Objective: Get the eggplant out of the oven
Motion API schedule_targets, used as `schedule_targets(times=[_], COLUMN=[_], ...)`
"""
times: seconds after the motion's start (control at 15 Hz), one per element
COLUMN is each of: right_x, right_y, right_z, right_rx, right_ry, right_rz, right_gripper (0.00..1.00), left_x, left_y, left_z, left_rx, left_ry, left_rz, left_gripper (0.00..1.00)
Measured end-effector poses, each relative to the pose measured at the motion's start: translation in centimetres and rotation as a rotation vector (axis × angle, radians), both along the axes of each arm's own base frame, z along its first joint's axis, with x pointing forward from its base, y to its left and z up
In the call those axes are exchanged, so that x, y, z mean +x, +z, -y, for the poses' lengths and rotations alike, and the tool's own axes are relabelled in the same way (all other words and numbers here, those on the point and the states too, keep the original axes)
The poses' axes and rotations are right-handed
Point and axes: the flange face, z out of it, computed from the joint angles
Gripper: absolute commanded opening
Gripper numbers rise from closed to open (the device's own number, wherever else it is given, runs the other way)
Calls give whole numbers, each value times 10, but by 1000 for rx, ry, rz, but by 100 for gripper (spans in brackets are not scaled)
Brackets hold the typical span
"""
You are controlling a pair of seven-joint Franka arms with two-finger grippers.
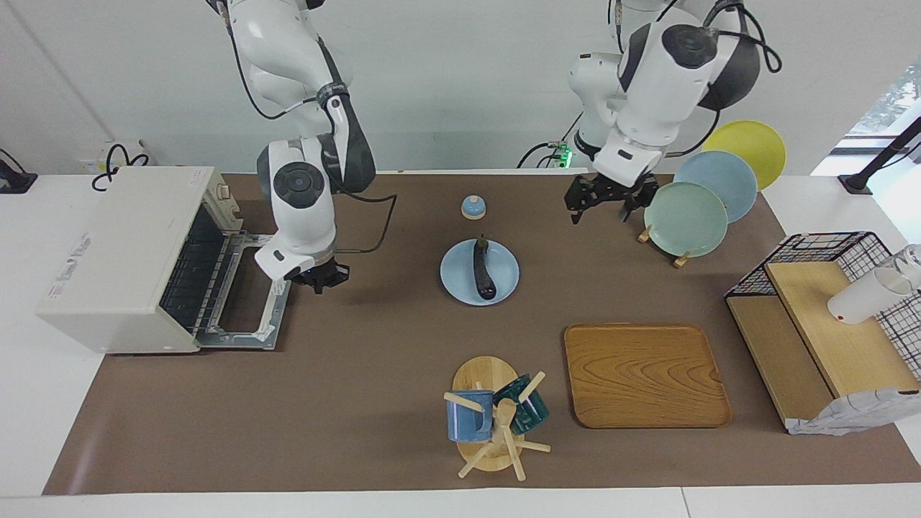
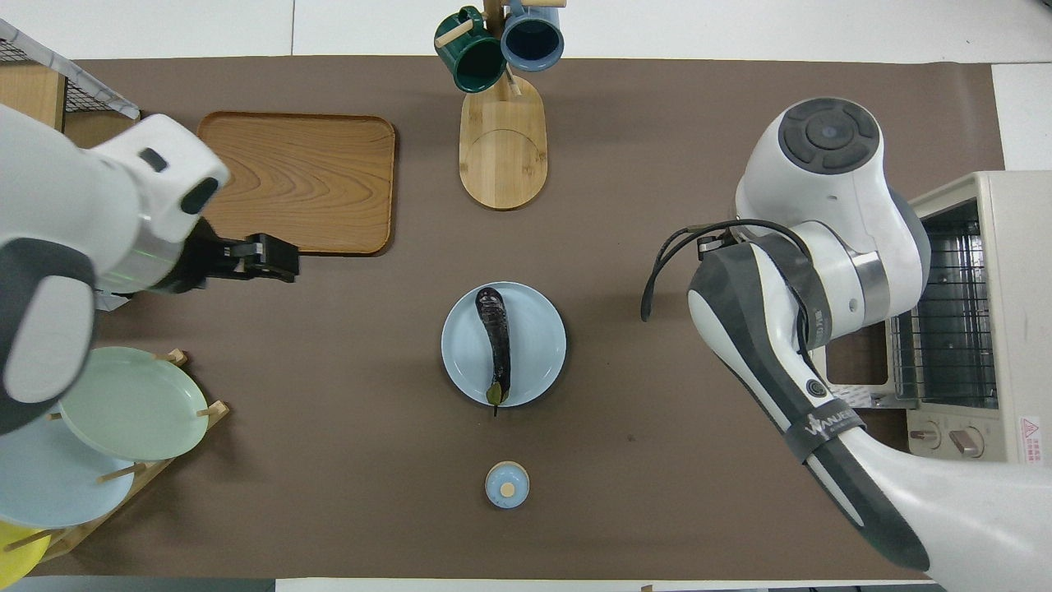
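The dark purple eggplant (image 1: 481, 270) (image 2: 496, 341) lies lengthwise on a light blue plate (image 1: 504, 284) (image 2: 538, 345) in the middle of the table, with no gripper on it. The white oven (image 1: 115, 244) (image 2: 1007, 247) stands at the right arm's end of the table. Its door (image 1: 248, 291) hangs open and the wire rack inside is bare. My right gripper (image 1: 320, 277) is shut and low beside the door's outer edge, with nothing seen in it. The arm hides it in the overhead view. My left gripper (image 1: 608, 200) (image 2: 267, 256) hangs open and empty over the mat beside the plate rack.
A small blue bell-shaped knob (image 1: 473, 207) sits nearer to the robots than the plate. A rack of plates (image 1: 685, 219), a wooden tray (image 1: 644, 374), a mug tree (image 1: 493, 421) and a wire basket (image 1: 827, 248) on wooden shelves occupy the left arm's half.
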Motion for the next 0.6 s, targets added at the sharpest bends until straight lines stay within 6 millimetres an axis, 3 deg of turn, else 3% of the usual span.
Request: schedule_targets(times=[0.13, 0.33, 0.6], right_x=[-13, -22, -27], right_y=[-23, -33, -43], right_z=[19, 26, 47], right_rx=[16, 18, 26], right_ry=[11, 11, 17], right_rz=[16, 7, 3], right_gripper=[0, 0, 0], left_x=[-10, -26, -45], left_y=[-33, -95, -149], left_z=[32, 75, 107], left_rx=[-8, -22, -56], left_ry=[-1, -21, -18], left_rz=[1, 13, 55], left_gripper=[100, 100, 100])
